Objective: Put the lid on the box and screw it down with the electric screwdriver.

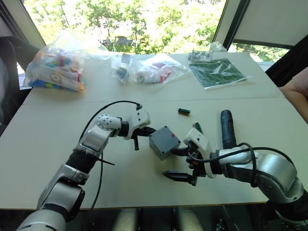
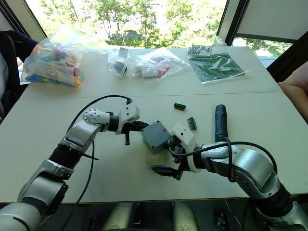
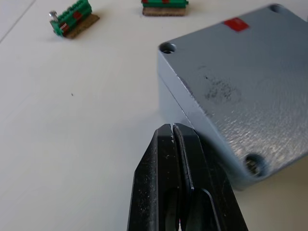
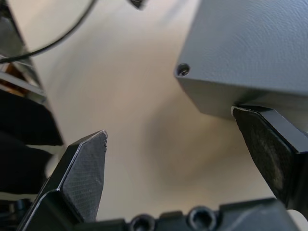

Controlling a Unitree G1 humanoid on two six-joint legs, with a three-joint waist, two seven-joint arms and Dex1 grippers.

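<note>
Screwdriver flat, axis near-far | box between tools

Left hand closed, right hand agape.

The box is matt grey plastic with a fine pebbled, scuffed top. Beside it, the left gripper's fingers are textured black plastic.

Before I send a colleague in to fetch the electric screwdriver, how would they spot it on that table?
On the near half of the pale table, look past the right gripper. The electric screwdriver lies flat there, a dark, pen-shaped cylinder pointing away from the robot. Its neighbours are the square grey box and two tiny green parts.
</note>
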